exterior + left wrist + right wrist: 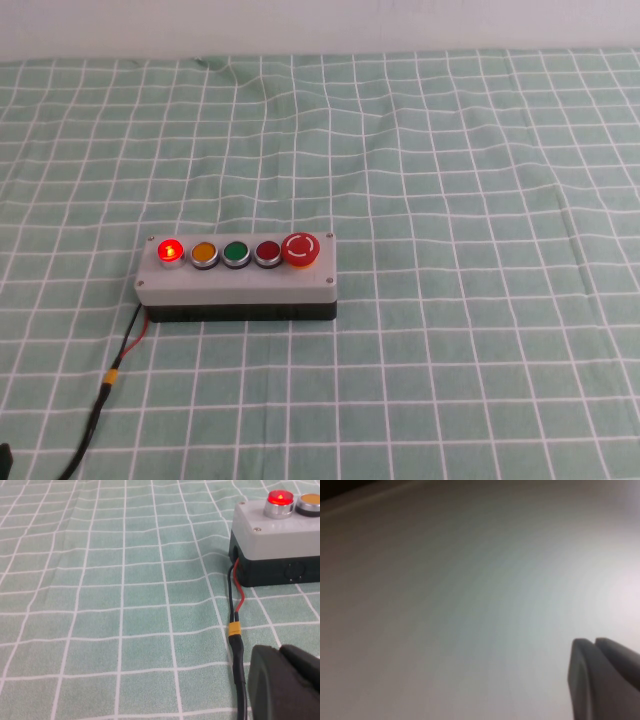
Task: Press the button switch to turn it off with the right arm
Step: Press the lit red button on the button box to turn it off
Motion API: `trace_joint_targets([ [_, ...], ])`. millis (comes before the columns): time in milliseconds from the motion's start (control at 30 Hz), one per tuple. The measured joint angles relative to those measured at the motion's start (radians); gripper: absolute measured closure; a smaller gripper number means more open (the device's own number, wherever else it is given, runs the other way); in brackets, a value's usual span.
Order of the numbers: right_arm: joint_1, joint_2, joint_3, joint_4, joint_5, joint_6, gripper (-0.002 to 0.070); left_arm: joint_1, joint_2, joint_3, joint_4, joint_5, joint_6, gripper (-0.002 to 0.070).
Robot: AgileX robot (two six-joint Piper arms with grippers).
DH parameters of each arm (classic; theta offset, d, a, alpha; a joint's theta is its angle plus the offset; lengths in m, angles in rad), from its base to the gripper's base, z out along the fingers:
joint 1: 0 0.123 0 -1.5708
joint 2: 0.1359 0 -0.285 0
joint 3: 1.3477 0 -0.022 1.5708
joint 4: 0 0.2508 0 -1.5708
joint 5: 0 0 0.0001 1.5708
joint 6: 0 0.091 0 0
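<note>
The switch box (pixel 237 280) sits flat near the middle of the desk (pixel 480 200) with its buttons facing up. The red button (pixel 170 251) at its left end glows, so I judge that is the one to push. My right gripper (pixel 594 642) is closed to a narrow tip, which suits poking one cap, but it faces only a blank pale surface, outside the high view. My left gripper (pixel 279 651), also closed, is parked low beside the cable (pixel 234 630), clear of the work.
</note>
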Motion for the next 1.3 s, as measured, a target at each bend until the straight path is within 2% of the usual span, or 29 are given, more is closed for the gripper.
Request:
trace_joint_targets([
  [233,-0.002,0.169,-0.190,0.017,0.463,0.019,0.0692,0.000,0.000,0.000,0.000,0.000,0.000,0.0678],
  [433,-0.002,0.387,-0.215,0.057,0.779,0.020,0.0692,0.000,0.000,0.000,0.000,0.000,0.000,0.0678],
  [567,-0.002,0.489,-0.215,0.075,0.847,-0.014,0.0692,0.000,0.000,0.000,0.000,0.000,0.000,0.0678],
  [700,-0.002,0.584,-0.215,0.227,0.855,-0.045,0.0692,0.000,0.000,0.000,0.000,0.000,0.000,0.0678],
  [833,-0.002,0.689,-0.215,0.416,0.874,-0.275,0.0692,0.000,0.000,0.000,0.000,0.000,0.000,0.0678],
  [1100,-0.002,0.886,-0.217,0.978,0.922,-1.004,0.0690,0.000,0.000,0.000,0.000,0.000,0.000,0.0678],
  [1200,-0.002,0.947,-0.247,1.060,0.941,-1.124,0.0689,0.000,0.000,0.000,0.000,0.000,0.000,0.0678],
  [1300,0.019,1.005,-0.308,1.059,0.941,-1.159,0.0688,0.000,0.000,0.000,0.000,0.000,0.000,0.0678],
])
